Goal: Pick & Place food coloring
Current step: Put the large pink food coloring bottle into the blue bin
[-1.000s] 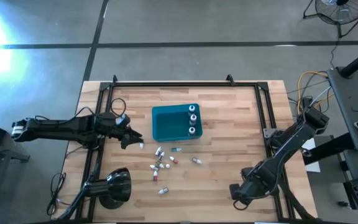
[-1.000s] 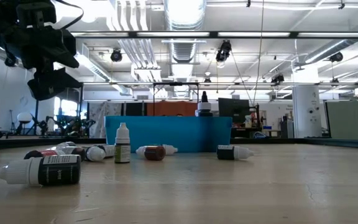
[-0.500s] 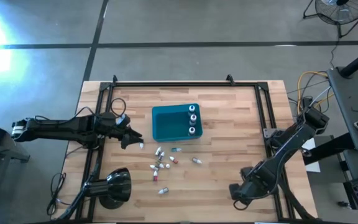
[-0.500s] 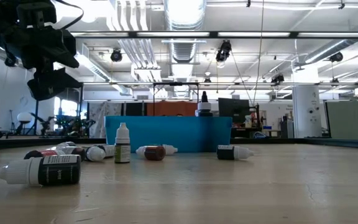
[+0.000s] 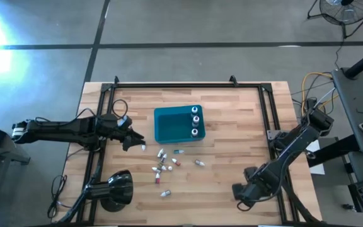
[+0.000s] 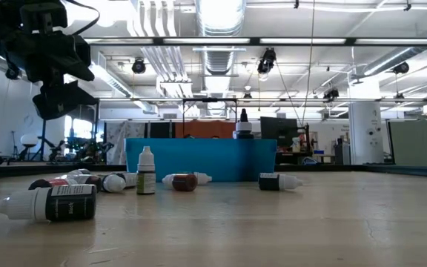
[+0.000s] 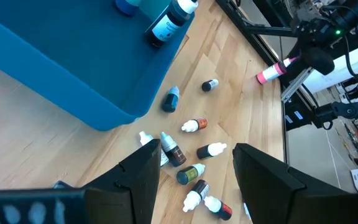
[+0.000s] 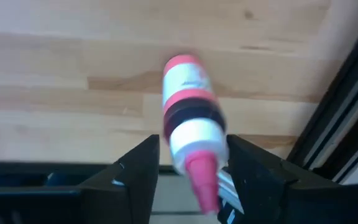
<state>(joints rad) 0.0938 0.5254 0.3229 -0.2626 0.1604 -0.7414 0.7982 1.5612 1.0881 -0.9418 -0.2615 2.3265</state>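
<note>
Now | my right hand [image 8: 188, 165] closes on pink-capped food coloring bottle [image 8: 188, 118], lower right of worktop [image 5: 232, 126] | left hand [image 7: 194, 168] wide | light, slick, rolls: grip mid-body

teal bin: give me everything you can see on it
The teal bin is a rectangular open-top tub, smooth and plastic-looking, sitting flat and upright on the wooden table near its middle. Along its right inner wall stand three bottles with pale caps; the rest of its floor is bare. Loose bottles lie on the table just in front of it, none seen touching it. The left gripper, open, hovers beside its left front corner, apart.
</note>
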